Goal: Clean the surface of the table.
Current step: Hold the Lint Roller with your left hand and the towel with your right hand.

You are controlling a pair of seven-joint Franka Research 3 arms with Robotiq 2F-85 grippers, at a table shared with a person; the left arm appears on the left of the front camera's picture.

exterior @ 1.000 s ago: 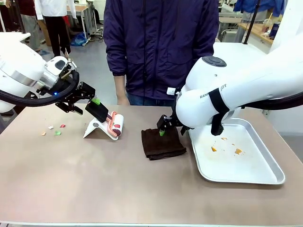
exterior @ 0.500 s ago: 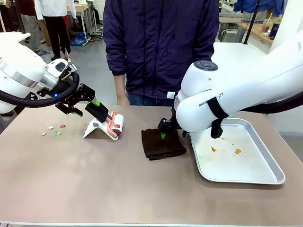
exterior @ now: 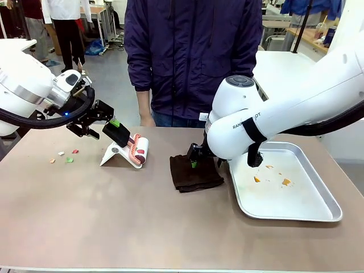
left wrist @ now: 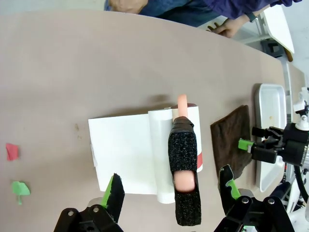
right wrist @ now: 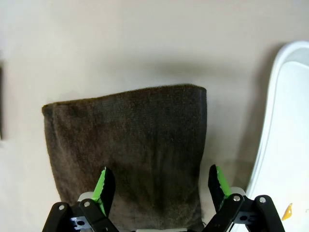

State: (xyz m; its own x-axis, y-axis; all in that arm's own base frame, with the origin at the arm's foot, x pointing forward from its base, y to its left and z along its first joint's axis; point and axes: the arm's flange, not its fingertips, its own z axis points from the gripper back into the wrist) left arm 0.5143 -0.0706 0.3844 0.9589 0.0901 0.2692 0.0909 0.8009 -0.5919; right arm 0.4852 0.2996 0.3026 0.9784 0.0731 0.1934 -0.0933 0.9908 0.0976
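Note:
The taupe table (exterior: 114,216) carries a few small red, green and orange scraps (exterior: 63,156) at its left, also visible as scraps (left wrist: 14,169) in the left wrist view. My left gripper (exterior: 116,129) is open, its fingers standing either side of a black handle (left wrist: 183,169) that lies on a white holder (left wrist: 125,154). A dark brown cloth (exterior: 193,173) lies folded at the table's middle. Just above it hangs my right gripper (exterior: 196,160), open, with the cloth (right wrist: 130,145) under and between the green fingertips (right wrist: 104,186).
A silver tray (exterior: 318,213) with orange crumbs (exterior: 272,177) sits at the right, its rim (right wrist: 273,121) close beside the cloth. A person in a dark jacket (exterior: 193,57) stands at the far edge, one hand (left wrist: 229,29) near the table. The near half of the table is bare.
My right arm has shifted a little left and down over the cloth. The left arm and the handle have stayed put.

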